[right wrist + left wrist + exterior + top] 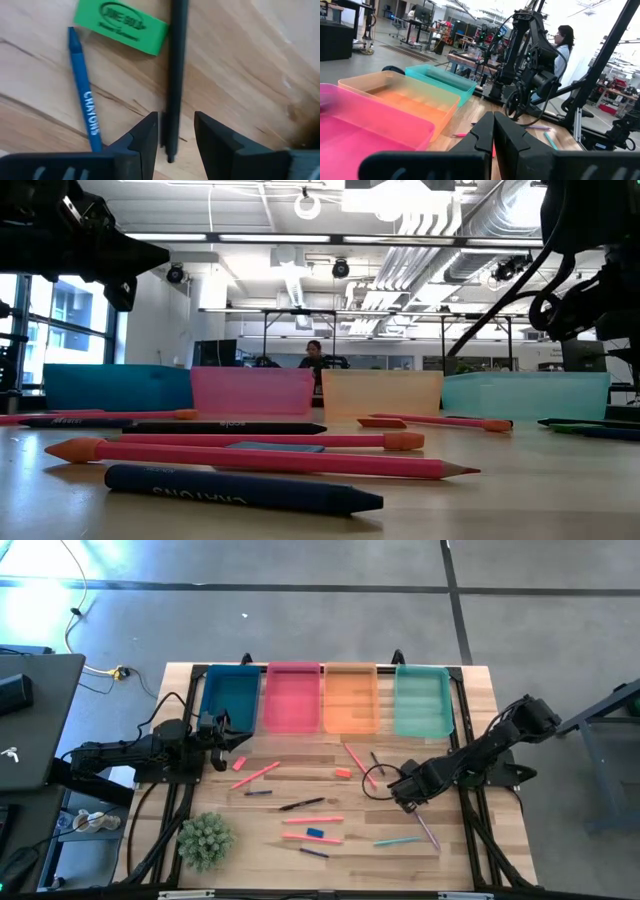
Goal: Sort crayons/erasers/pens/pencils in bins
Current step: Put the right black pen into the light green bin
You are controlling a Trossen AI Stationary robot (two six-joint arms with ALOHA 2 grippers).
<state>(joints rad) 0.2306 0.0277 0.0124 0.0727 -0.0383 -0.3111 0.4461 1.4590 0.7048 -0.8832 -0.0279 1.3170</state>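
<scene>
Four bins stand in a row along the far edge: dark blue [230, 698], pink [292, 698], orange [351, 698] and teal [423, 700]. Pink pencils [312, 821], pens, crayons, a blue eraser [315, 833] and a pink-red eraser [239, 764] lie loose on the wood. My right gripper [405, 792] points down at mid-right, open. In its wrist view its fingers stand on either side of the end of a black pen [172, 75], beside a green eraser [120, 26] and a blue crayon [85, 95]. My left gripper [493, 135] waits shut and level near the blue bin.
A small green plant [205, 840] stands at the near left. A teal pen or pencil [397, 840] and a thin pen [428, 830] lie just nearer than the right gripper. A person [563, 45] stands in the room beyond the table.
</scene>
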